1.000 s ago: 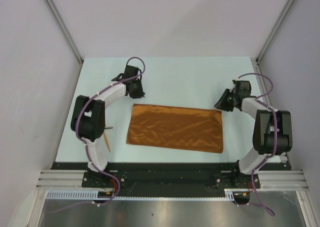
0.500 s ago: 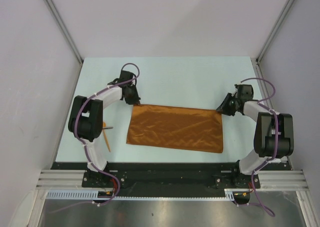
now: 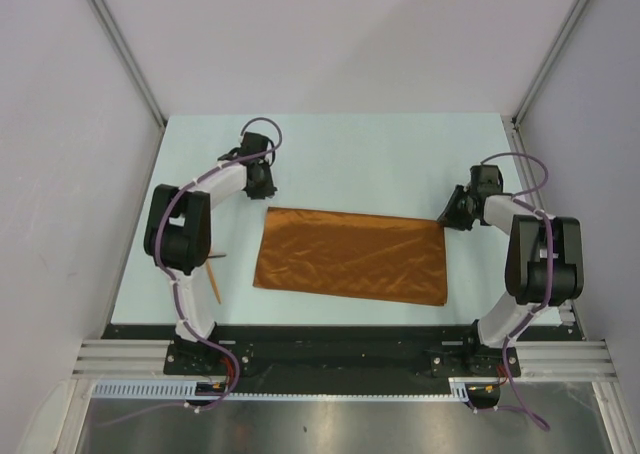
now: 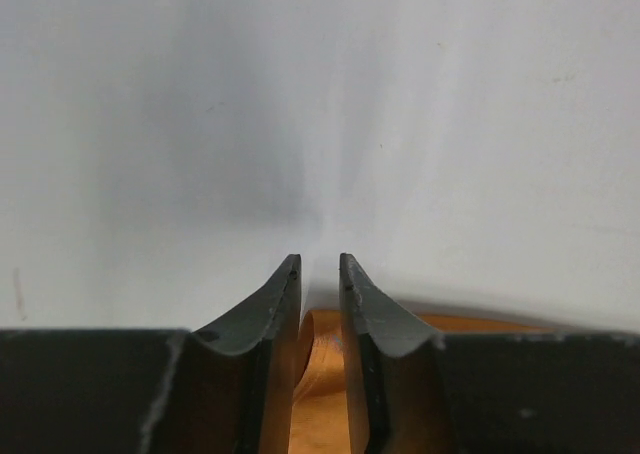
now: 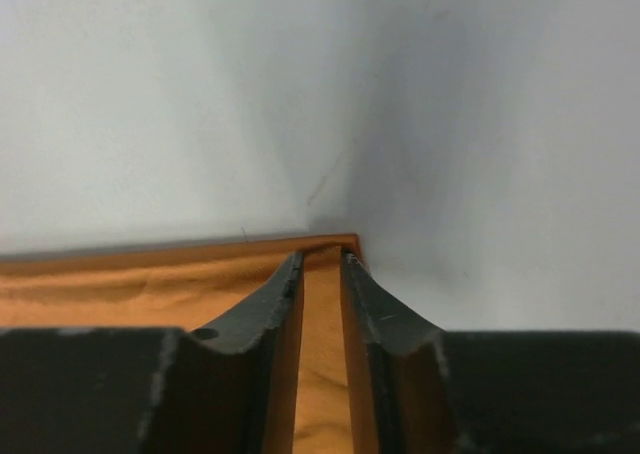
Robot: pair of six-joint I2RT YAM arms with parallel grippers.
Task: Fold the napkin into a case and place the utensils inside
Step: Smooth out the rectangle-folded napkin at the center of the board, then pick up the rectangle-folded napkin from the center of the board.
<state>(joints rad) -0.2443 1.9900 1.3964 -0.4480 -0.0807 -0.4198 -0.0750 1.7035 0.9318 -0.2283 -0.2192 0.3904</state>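
Orange napkin (image 3: 350, 256) unmoved; both jaws now slightly open near its far corners.

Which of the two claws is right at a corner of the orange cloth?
Both are: the left gripper sits at the napkin's far left corner, the right gripper at its far right corner. Each wrist view shows cloth between narrow jaws.

From overhead I get even, bright, diffuse light; the pale tabletop (image 3: 380, 154) reads clean with only faint soft shadows under the arms. The napkin (image 3: 350, 256) shows a mild satin sheen along its wrinkles, no harsh glare. Both wrist feeds are softer: the dark fingers (image 4: 262, 319) fill the bottom edge slightly blurred, and a grey shadow fans out ahead of each claw across the white surface.
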